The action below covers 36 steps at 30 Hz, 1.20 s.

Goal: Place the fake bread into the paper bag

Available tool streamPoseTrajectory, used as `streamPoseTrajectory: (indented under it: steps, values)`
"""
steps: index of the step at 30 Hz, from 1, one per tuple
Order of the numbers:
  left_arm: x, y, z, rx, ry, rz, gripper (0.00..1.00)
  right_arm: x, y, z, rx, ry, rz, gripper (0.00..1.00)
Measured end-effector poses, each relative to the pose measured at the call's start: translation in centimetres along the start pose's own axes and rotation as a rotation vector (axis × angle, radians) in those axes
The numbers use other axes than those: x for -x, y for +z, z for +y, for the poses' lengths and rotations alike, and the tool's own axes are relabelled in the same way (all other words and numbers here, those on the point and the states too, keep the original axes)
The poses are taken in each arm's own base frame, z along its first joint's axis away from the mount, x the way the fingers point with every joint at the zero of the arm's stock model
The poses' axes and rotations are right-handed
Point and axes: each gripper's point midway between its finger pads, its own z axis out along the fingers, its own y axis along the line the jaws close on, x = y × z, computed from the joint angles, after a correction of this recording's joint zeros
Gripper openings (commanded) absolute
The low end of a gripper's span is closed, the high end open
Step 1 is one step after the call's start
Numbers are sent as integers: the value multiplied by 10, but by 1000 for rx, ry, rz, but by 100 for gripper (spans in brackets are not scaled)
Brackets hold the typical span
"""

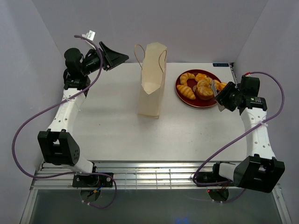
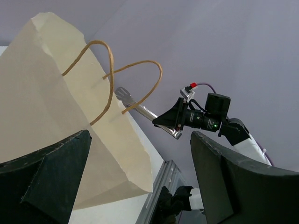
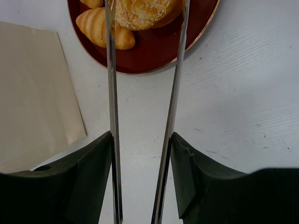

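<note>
The paper bag (image 1: pixel 152 81) stands upright and open mid-table; it also shows in the left wrist view (image 2: pixel 56 107) and the right wrist view (image 3: pixel 32 93). The fake bread (image 1: pixel 196 85) lies on a dark red plate (image 1: pixel 180 93) to the bag's right. My right gripper (image 1: pixel 223 99) (image 3: pixel 141 140) is shut on metal tongs (image 3: pixel 112 93). The tong arms stand apart on either side of a round sugared bun (image 3: pixel 142 11), next to a croissant (image 3: pixel 100 28). My left gripper (image 1: pixel 117 57) (image 2: pixel 140 154) is open and empty, raised at the far left and pointing at the bag.
The plate (image 3: pixel 159 51) sits near the table's far right corner. The right arm with its tongs (image 2: pixel 135 105) shows beyond the bag's cord handles (image 2: pixel 107 79). Grey walls close the table on three sides. A metal rail (image 1: pixel 154 172) runs along the near edge.
</note>
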Motion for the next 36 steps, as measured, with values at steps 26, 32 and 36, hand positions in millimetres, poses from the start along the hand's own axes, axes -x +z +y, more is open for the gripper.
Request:
streamPoseTrajectory:
  steps: [26, 32, 36]
  values:
    - [-10, 72, 41, -35, -55, 63, 81, -2, 34, -12, 79, 17, 49, 57]
    - [-14, 79, 58, -20, -92, 76, 65, 0, 34, -12, 81, 15, 43, 57]
    - [-14, 80, 59, -21, -100, 76, 53, 0, 35, -12, 80, 12, 40, 57]
